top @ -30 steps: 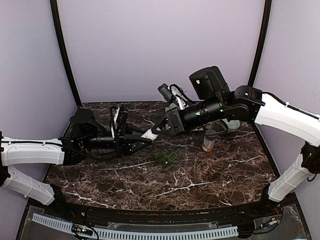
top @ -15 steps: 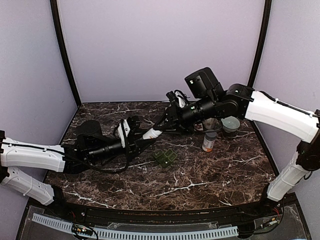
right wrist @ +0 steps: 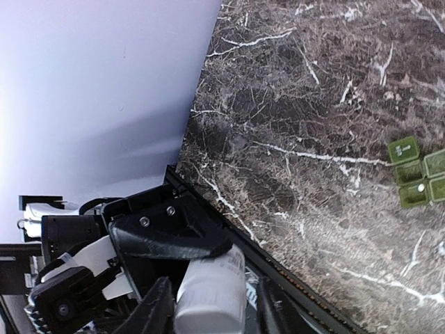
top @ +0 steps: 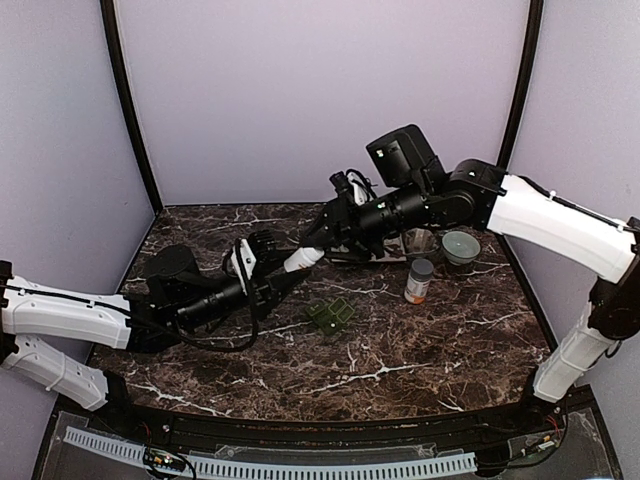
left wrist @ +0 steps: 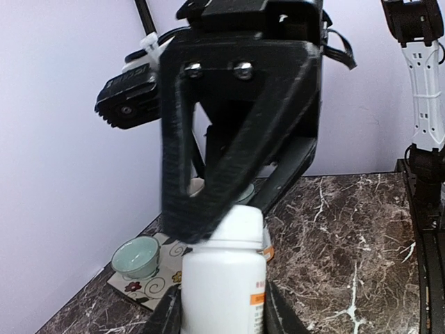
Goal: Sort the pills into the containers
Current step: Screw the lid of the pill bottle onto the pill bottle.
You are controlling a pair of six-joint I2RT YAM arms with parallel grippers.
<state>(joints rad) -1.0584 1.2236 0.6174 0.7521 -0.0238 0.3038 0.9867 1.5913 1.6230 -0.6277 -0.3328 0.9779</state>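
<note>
A white pill bottle [top: 300,261] hangs above the table between the two arms. My left gripper [top: 285,275] is shut on its body, and in the left wrist view the bottle [left wrist: 222,278] stands between my left gripper's [left wrist: 222,313] fingers. My right gripper [top: 318,247] is at the cap end. In the right wrist view the cap [right wrist: 208,299] lies between the spread fingers of my right gripper [right wrist: 212,309], with a gap on one side. The dark-green containers [top: 330,316] lie on the marble below. One compartment of the containers [right wrist: 417,177] holds a small white pill [right wrist: 421,187].
A second bottle with an orange label [top: 418,281] stands right of centre. One pale green bowl sits on a patterned mat [left wrist: 149,289] at the back right, and another stands off the mat, further right. Purple walls close in the table on three sides.
My right gripper's jaws have widened round the cap. The left gripper has turned with the bottle, and the right gripper has turned too, both almost in place.
</note>
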